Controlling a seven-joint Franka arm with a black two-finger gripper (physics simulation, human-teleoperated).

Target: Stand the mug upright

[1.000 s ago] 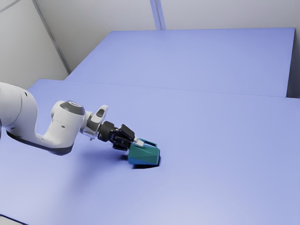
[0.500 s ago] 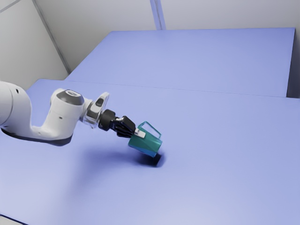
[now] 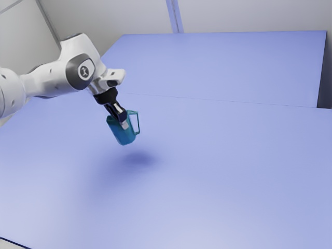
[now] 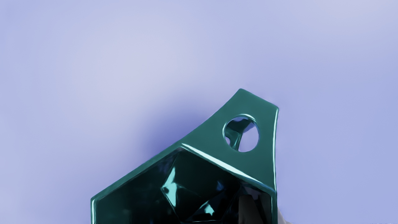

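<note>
Wrist view, nearest you: the end effector is closed to the thickness of the mug's wall, gripping it, one finger inside. Exterior view, farther out: a second ago the mug lay on its side; now you have it raised above the counter, mouth toward eleven o'clock, base toward five. It's nearly upright; you'd likely straighten that lean, then lower before releasing.

The tool pinches the mug by its wall (one finger inside).
</note>
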